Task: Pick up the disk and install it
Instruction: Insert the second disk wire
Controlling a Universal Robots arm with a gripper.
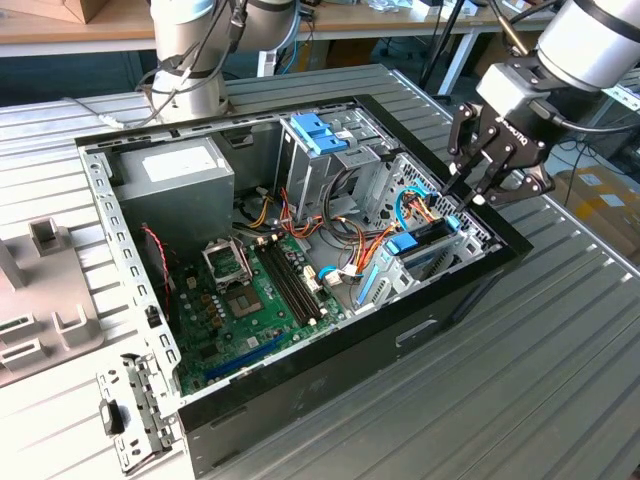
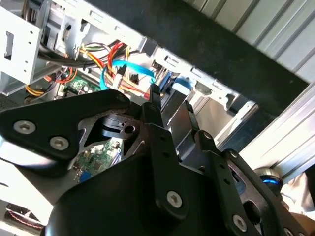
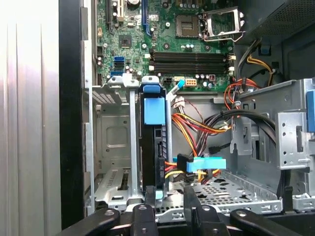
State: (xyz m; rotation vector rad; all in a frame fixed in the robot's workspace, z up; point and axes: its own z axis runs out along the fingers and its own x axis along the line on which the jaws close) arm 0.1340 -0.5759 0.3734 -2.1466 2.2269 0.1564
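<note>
While edgewise, disk [image 3: 151,157] in cage [image 3: 113,142]

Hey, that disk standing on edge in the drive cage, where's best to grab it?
Pinch the disk across its thin exposed edge, coming straight in through the case's open side; the drive cage walls flank both broad faces, so probably nothing else is reachable.

Open computer case [image 1: 300,380] on ribbed metal table [image 1: 560,400]; green motherboard [image 1: 250,300], grey power supply [image 1: 180,180] inside.

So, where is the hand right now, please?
At the exterior view's right, the hand is over the drive cage at the open computer case's edge.
</note>
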